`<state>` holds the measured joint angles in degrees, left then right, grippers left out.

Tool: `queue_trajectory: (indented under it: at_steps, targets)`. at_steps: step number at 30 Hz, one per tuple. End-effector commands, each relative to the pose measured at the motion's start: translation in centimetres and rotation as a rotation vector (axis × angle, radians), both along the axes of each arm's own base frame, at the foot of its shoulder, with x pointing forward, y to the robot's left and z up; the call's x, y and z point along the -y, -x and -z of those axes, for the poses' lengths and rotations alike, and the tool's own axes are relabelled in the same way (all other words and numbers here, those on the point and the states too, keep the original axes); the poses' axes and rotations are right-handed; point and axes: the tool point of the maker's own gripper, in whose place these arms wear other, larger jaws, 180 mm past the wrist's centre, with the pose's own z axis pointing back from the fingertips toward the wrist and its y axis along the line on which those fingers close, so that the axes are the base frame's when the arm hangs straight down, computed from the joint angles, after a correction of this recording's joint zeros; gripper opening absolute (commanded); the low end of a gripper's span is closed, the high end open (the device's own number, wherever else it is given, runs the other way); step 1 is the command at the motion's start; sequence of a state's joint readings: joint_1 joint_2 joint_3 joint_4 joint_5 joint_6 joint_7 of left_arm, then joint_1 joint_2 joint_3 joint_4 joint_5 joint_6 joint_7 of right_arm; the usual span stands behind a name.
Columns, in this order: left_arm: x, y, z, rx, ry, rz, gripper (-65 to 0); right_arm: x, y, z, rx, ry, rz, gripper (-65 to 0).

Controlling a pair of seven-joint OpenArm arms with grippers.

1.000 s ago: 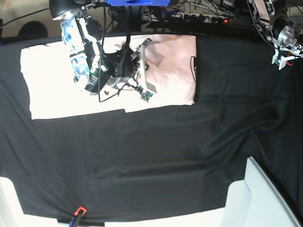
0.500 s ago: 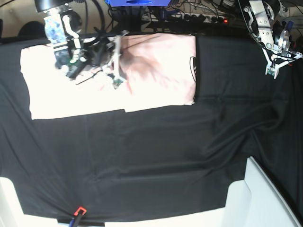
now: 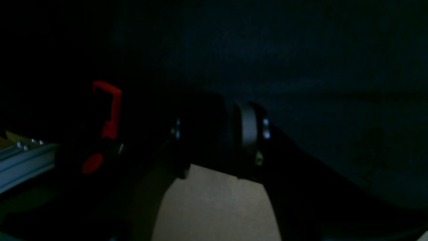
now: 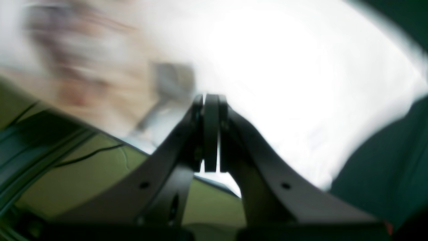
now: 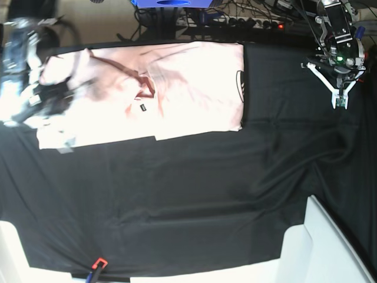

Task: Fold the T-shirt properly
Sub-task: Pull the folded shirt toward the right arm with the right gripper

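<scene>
T-shirt [image 5: 177, 88] lies flat on the black table cloth [image 5: 188, 200] at the far side of the table, w/ its long axis running left-right; it's pale pink, and a bit of black print shows at its right edge, folded under. A crease/fold ridge runs across the upper left part of the shirt, and a small dark tag sits near it. The near edge is stepped, w/ the left portion ending slightly nearer than the right. Right gripper [image 4: 210, 134] is at the far left of the scene, blurred in base view, over the shirt's left end; wrist cam shows its jaws pressed together w/ nothing visible between them, bright pink-white fabric behind, also blurred. Left gripper [image 5: 340, 94] is at the far right, well apart from the shirt, above bare cloth, w/ fingers splayed in a V pointing toward the near side, so partly open and holding nothing. Left wrist view is very dark: only dim cloth, a red clip-like part [image 3: 108, 110] and a tan surface can be made out. A white panel [image 5: 330, 247] sits at the near right corner, and a small red item [image 5: 98, 263] is at the near edge, left of centre.
</scene>
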<state>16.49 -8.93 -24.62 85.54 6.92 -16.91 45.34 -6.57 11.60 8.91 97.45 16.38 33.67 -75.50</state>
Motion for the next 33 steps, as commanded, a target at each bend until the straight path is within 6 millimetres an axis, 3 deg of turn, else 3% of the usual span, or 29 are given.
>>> queue_trajectory:
  at_steps: [1,3,5,7,10,12,15,20,24,26,33]
  targets:
    - [-0.8,-0.5,-1.0,0.024,-0.029,0.005,-44.0,1.8,-1.4,-1.0,0.041,0.025,0.012,-65.0]
    - [-0.7,-0.5,-1.0,0.024,-0.028,0.004,-44.0,4.1,-1.9,-1.6,0.059,0.071,0.009,-64.1]
    - [-0.7,-0.6,-1.0,0.026,-0.027,0.004,-44.0,5.5,-2.1,-2.0,0.076,0.096,0.01,-57.0]
    - [-0.8,-0.6,-1.0,0.025,-0.03,0.005,-44.0,6.3,-2.3,-2.3,0.088,0.11,0.01,-43.7]
    - [-0.8,-0.7,-1.2,0.03,-0.033,0.008,-44.0,7.2,-2.8,-2.8,0.125,0.108,0.033,-16.7]
    - [-0.8,-0.2,-1.2,0.022,-0.037,0.01,-44.0,8.8,-2.8,-2.7,0.145,0.084,0.096,-8.0]
    - [-0.9,-0.2,-1.9,0.032,-0.051,0.019,-44.0,10.4,-3.2,-1.7,0.14,0.004,0.132,-8.4]
    - [-1.7,0.0,-3.2,0.038,-0.09,0.039,-44.3,15.3,-2.6,0.5,0.062,-0.075,0.339,-8.4]
    - [-1.8,0.1,-3.4,0.042,-0.096,0.037,-44.5,17.1,-3.0,1.1,0.044,-0.107,0.4,-8.3]
    - [-1.8,0.2,-3.3,0.039,-0.095,0.036,-44.5,17.5,-2.9,1.7,0.023,-0.129,0.43,-7.7]
    - [-1.8,0.2,-3.2,0.037,-0.092,0.036,-44.5,16.3,-2.4,3.8,-0.002,-0.329,0.552,-7.7]
